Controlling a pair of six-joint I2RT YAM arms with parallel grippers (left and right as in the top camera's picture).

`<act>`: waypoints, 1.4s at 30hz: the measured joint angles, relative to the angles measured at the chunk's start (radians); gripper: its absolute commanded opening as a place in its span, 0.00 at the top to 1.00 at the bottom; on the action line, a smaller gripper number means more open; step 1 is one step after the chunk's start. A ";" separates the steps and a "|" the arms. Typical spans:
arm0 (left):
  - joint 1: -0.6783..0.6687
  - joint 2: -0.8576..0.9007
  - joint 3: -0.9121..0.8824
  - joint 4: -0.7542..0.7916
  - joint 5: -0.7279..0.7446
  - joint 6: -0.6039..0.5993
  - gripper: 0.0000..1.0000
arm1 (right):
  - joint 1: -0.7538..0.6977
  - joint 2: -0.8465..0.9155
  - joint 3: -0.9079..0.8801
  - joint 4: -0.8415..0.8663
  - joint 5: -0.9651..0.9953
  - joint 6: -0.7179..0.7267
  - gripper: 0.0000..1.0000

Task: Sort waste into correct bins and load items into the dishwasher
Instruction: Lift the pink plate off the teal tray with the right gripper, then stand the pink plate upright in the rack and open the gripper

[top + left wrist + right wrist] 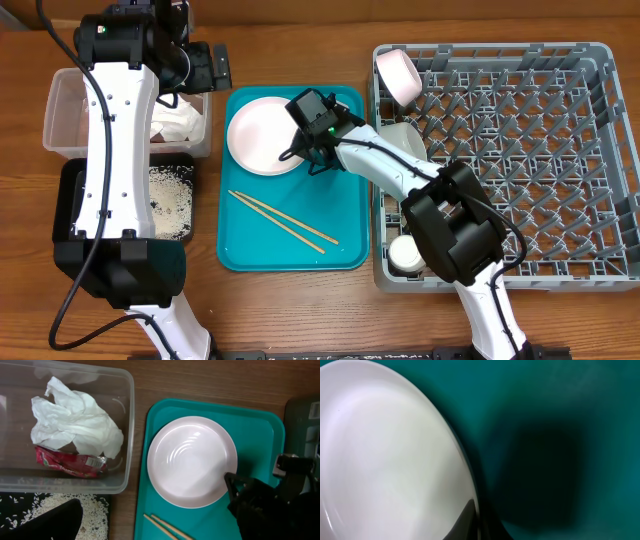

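Note:
The round white plate [260,135] lies on the teal tray [345,215]. My right gripper [304,152] is at the plate's right rim, its fingers closed on the edge [476,519]. The plate [190,460] and that gripper [232,485] also show in the left wrist view. Two chopsticks [285,222] lie on the tray's front. My left gripper [212,65] hovers open and empty by the clear tub [60,110], which holds the napkin [75,420] and the red wrapper [67,462]. Rice [170,195] lies in the black tray [72,195].
The grey dish rack [520,160] stands at the right. It holds a bowl [398,75] on edge at its back left, another bowl [400,135] and a cup [405,255] along its left side.

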 measured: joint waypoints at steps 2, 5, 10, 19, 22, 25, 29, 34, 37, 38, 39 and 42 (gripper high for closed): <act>0.000 0.000 0.000 0.000 0.000 0.000 0.00 | -0.008 0.000 0.006 -0.010 -0.002 -0.021 0.96; 0.000 0.000 0.000 0.000 0.000 0.000 0.00 | -0.029 -0.002 0.027 -0.045 -0.002 -0.079 0.96; 0.000 0.000 0.000 0.000 0.000 0.000 0.00 | -0.061 -0.084 0.101 -0.136 0.018 -0.275 0.96; 0.000 0.000 0.000 0.000 0.000 0.000 0.00 | -0.111 -0.513 0.231 -0.391 0.315 -0.446 0.96; 0.000 0.000 0.000 0.000 0.000 0.000 0.00 | -0.178 -0.593 0.245 -0.501 0.505 -0.489 0.96; 0.000 0.000 0.000 0.000 0.000 0.000 0.00 | -0.238 -0.592 0.238 -0.589 0.681 -0.517 0.96; 0.000 0.000 0.000 0.000 0.000 0.000 0.00 | -0.267 -0.554 0.175 -0.609 0.861 -0.534 0.96; 0.000 0.000 0.000 0.000 0.000 0.000 0.00 | -0.263 -0.542 0.027 -0.531 1.055 -0.547 0.96; 0.000 0.000 0.000 0.000 0.000 0.000 0.00 | -0.263 -0.542 -0.060 -0.453 1.127 -0.550 0.96; 0.000 0.000 0.000 0.000 0.000 0.000 0.00 | -0.263 -0.542 -0.088 -0.433 1.139 -0.552 0.96; 0.000 0.000 0.000 0.000 0.000 0.000 0.00 | -0.263 -0.542 -0.115 -0.407 1.149 -0.552 0.96; 0.000 0.000 0.000 0.000 0.000 0.000 0.00 | -0.263 -0.542 -0.189 -0.338 1.158 -0.553 0.96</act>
